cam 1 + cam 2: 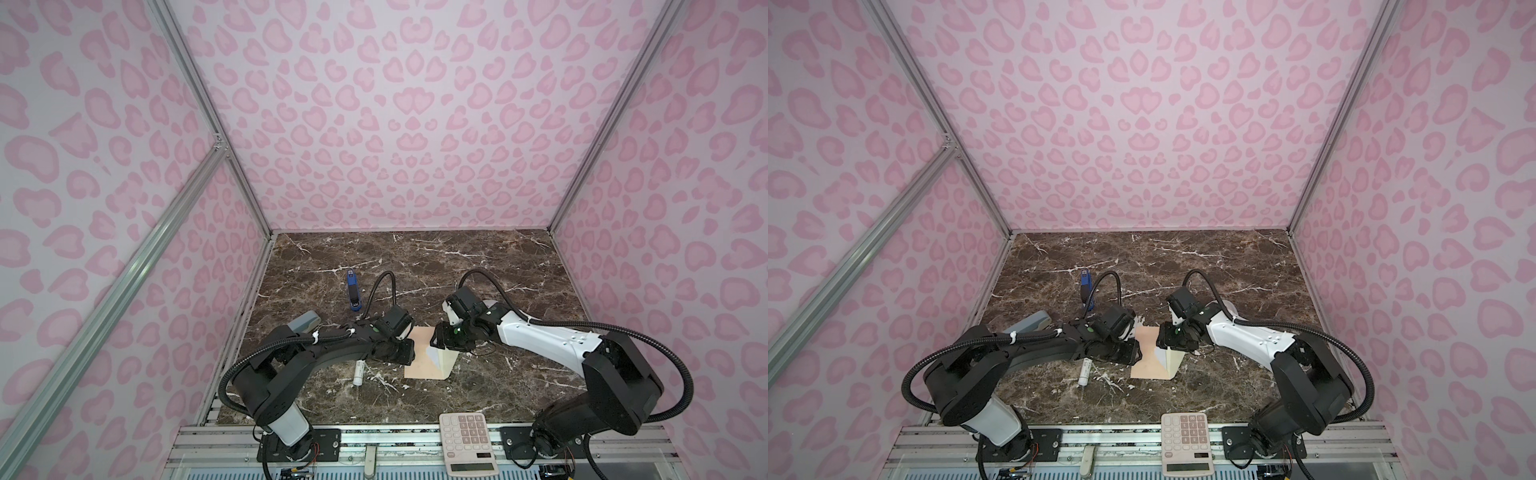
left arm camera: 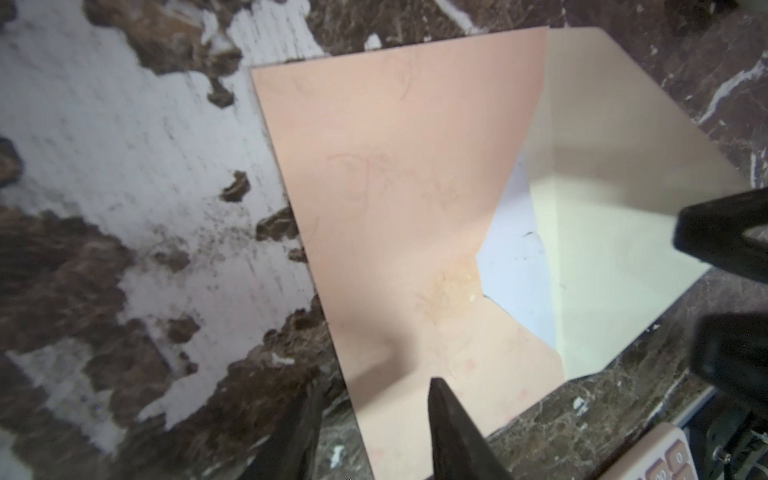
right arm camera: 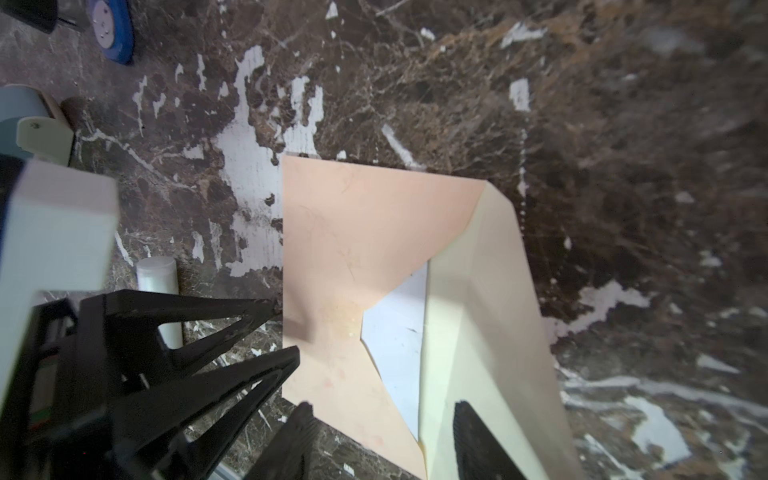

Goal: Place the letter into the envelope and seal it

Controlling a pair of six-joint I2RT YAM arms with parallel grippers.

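We see the envelope (image 1: 422,361) flat mid-bench (image 1: 415,266), flap (image 3: 478,311) half raised, cream side showing. The letter (image 2: 515,266) sits in the pocket, white showing in the V opening. Left gripper (image 2: 374,432): jaws released, straddling the envelope's left edge. Right gripper (image 3: 386,440): jaws released, one over the flap.

Letter (image 2: 515,266) mostly inside envelope (image 2: 395,187)
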